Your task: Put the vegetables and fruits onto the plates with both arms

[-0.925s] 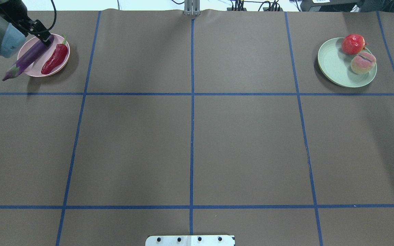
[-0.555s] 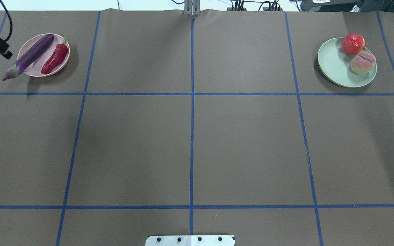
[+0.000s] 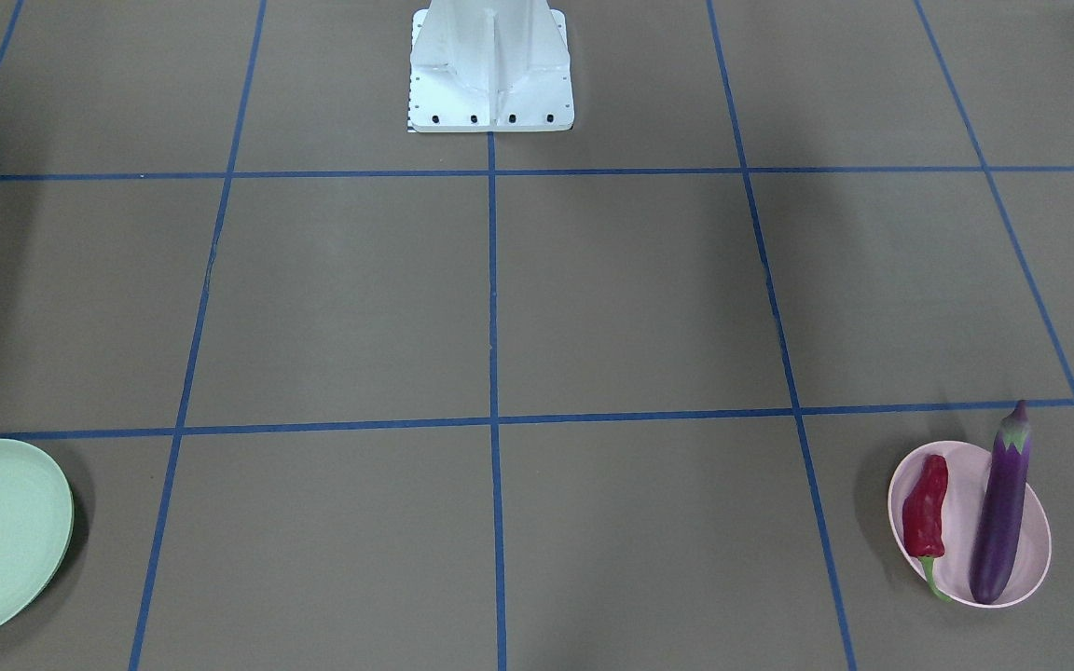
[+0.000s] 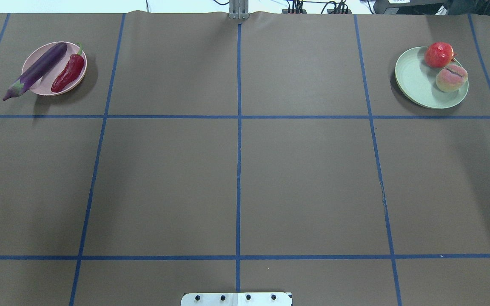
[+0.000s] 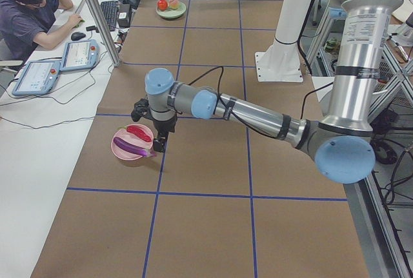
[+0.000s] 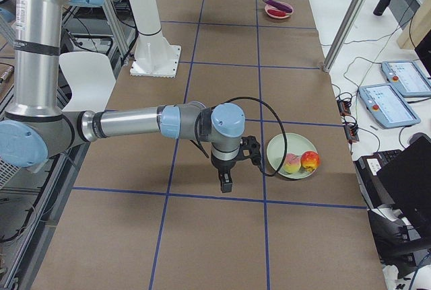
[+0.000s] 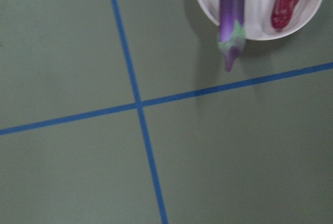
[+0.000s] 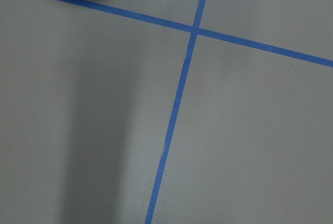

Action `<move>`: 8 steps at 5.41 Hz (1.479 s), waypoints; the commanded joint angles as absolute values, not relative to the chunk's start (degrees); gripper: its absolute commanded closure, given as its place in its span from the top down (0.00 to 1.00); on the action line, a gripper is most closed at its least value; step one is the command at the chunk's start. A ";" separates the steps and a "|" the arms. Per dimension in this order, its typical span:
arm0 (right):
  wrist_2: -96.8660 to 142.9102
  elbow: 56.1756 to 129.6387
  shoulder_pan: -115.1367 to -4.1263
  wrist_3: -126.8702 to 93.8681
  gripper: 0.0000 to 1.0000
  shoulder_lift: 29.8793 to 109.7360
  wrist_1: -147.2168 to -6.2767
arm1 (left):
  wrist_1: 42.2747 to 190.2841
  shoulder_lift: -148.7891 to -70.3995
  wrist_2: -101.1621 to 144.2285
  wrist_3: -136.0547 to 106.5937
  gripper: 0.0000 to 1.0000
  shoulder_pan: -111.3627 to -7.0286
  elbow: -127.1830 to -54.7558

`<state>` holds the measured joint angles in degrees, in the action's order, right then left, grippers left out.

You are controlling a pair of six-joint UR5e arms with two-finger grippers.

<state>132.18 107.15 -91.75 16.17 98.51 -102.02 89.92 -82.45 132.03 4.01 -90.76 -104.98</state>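
Observation:
The purple eggplant (image 4: 36, 70) and the red chili (image 4: 68, 72) lie on the pink plate (image 4: 47, 87) at the far left; the eggplant's cap overhangs the rim. The peach (image 4: 451, 78) and the red speckled fruit (image 4: 439, 55) sit on the green plate (image 4: 417, 80) at the far right. My left gripper (image 5: 160, 142) hangs just beside the pink plate (image 5: 122, 152), seen only from the side; I cannot tell whether it is open. My right gripper (image 6: 225, 184) hangs beside the green plate (image 6: 276, 152); I cannot tell its state either. Neither holds anything that shows.
The white base block (image 3: 490, 65) stands at the robot's side of the table. Blue tape lines grid the brown table. An operator (image 5: 26, 13) sits at a side desk with teach pendants (image 5: 58, 65), and a metal pole (image 5: 97, 13) stands at that table edge.
My left arm has drawn back from over the pink plate and left the overhead view on the left. The eggplant stays on the plate. The fruits have not moved.

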 commanded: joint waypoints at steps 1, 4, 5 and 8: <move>131.93 107.14 -91.76 16.26 1.00 98.79 -101.95 | 90.80 -76.57 132.10 12.36 1.00 -94.83 -104.07; 131.92 107.23 -91.76 16.17 1.00 99.14 -102.04 | 91.32 -74.27 132.19 12.57 1.00 -95.19 -105.03; 131.92 107.31 -91.76 16.26 1.00 99.66 -101.95 | 91.58 -73.05 132.45 13.09 1.00 -95.19 -105.46; 131.84 107.14 -91.76 16.35 1.00 99.84 -101.95 | 91.58 -72.95 132.36 13.10 1.00 -95.10 -105.38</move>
